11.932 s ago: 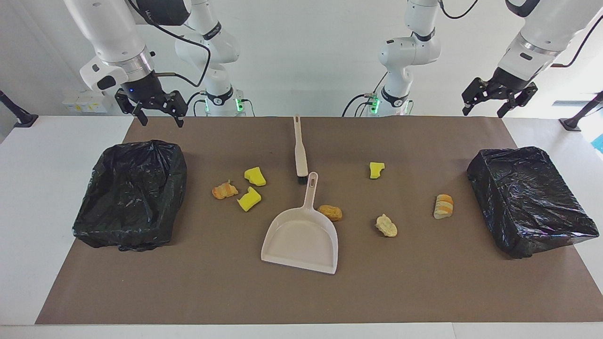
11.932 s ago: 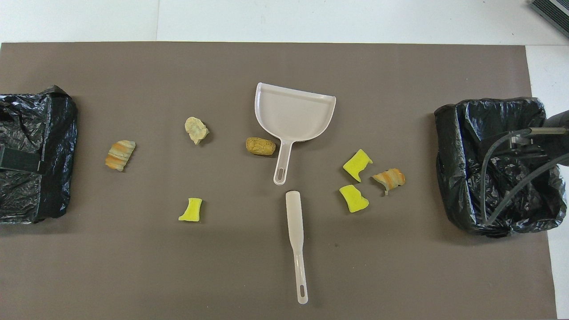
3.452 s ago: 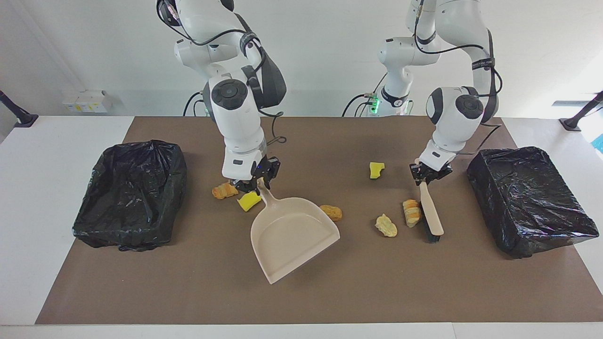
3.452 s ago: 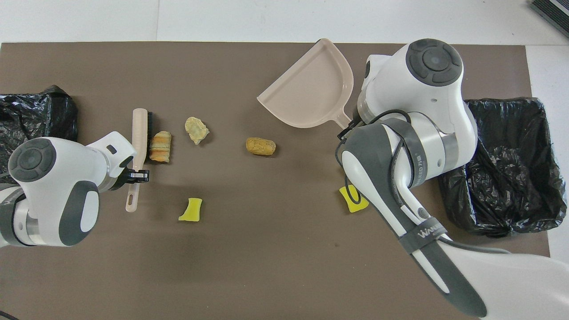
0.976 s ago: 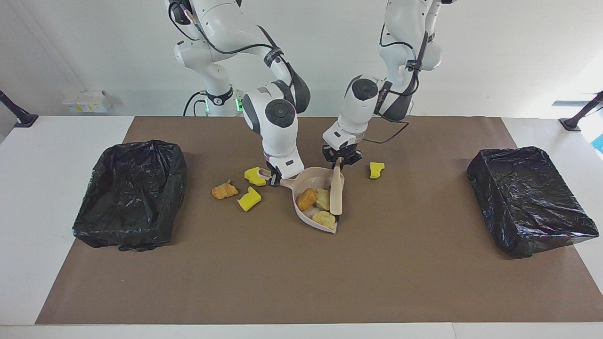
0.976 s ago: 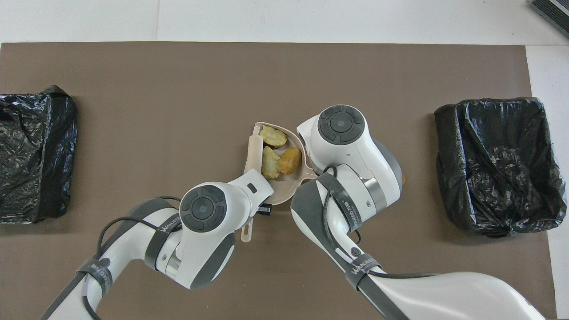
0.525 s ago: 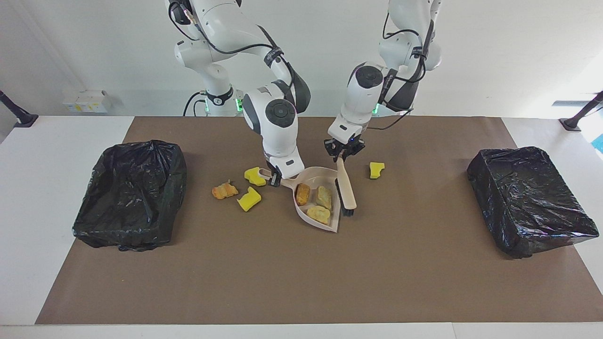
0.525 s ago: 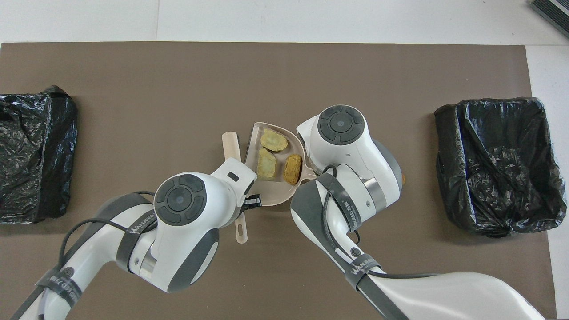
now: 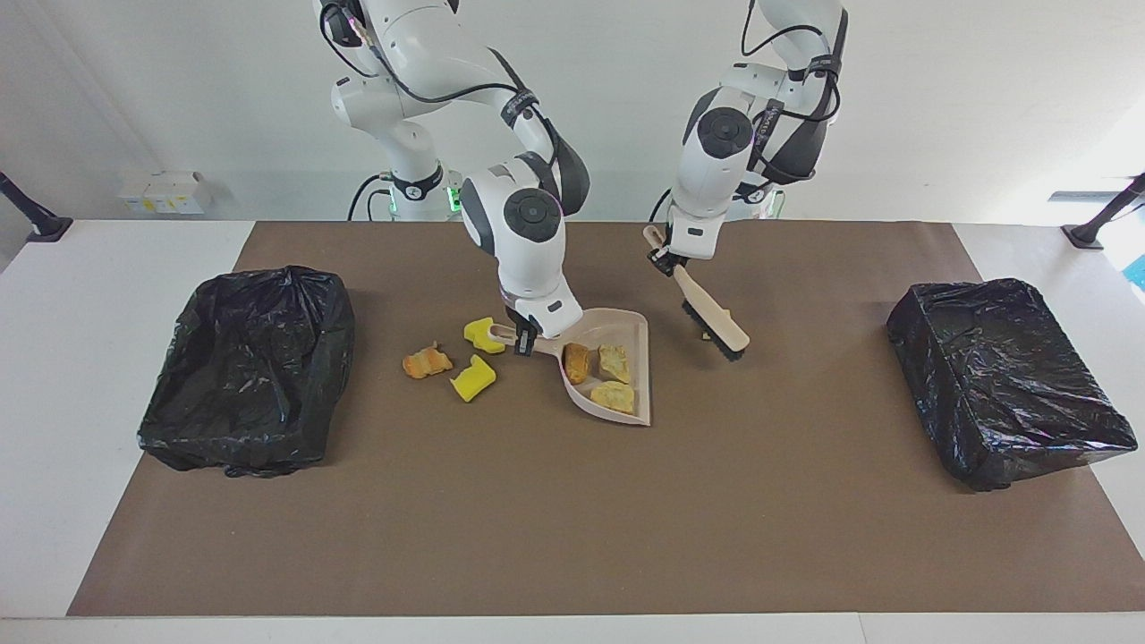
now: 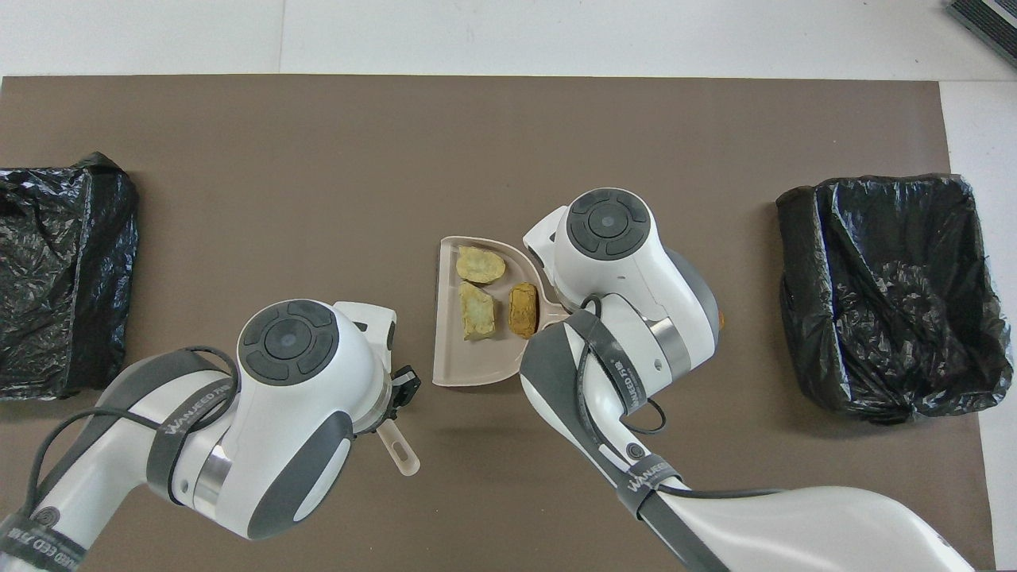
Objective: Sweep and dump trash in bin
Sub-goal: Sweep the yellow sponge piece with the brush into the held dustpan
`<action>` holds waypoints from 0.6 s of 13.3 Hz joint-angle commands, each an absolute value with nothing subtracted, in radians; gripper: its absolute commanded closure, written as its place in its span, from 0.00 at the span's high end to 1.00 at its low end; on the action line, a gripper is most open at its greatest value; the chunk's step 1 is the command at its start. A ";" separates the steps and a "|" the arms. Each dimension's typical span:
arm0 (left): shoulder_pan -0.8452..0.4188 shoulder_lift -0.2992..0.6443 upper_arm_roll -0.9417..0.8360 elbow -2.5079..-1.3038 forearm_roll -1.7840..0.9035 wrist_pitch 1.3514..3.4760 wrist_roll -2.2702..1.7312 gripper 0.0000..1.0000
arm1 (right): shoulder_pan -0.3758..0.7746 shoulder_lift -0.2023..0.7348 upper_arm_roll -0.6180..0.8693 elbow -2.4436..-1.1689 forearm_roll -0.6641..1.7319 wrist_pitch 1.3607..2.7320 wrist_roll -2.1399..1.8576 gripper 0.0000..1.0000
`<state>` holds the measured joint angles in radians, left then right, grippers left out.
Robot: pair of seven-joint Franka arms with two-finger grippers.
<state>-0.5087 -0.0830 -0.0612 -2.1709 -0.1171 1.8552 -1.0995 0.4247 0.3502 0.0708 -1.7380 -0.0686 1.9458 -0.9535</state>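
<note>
Arm straps read "WANJEED". The dustpan (image 9: 611,367), clamped at its handle by the right gripper (image 9: 526,341), contains three bread lumps (image 9: 601,374). One bread lump (image 9: 427,362) and two sponge chunks (image 9: 479,358) lie on the mat beside it. The left gripper (image 9: 663,258) clasps the raised brush (image 9: 711,315). There are two black-lined bins (image 9: 249,367); contents cannot be told.

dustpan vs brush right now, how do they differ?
The dustpan is held above the mat with three bread lumps in it; the brush carries nothing and hangs tilted, bristle end low.
The right gripper holds the dustpan's handle; the left gripper holds the brush's.
Both are beige plastic.
</note>
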 commanded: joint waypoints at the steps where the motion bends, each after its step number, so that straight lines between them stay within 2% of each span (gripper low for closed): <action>1: -0.488 -0.197 -0.066 -2.296 -0.109 1.796 -1.181 0.00 | 0.426 0.319 0.080 -1.766 -0.110 1.956 -0.994 0.00; 4: -0.523 -0.323 -0.074 -2.507 -0.107 1.879 -1.181 0.00 | 0.439 0.318 0.080 -1.770 -0.110 1.950 -0.989 0.00; 8: -0.543 -0.261 -0.074 -2.545 -0.112 2.070 -0.958 0.00 | 0.439 0.314 0.080 -1.773 -0.110 1.945 -0.985 0.00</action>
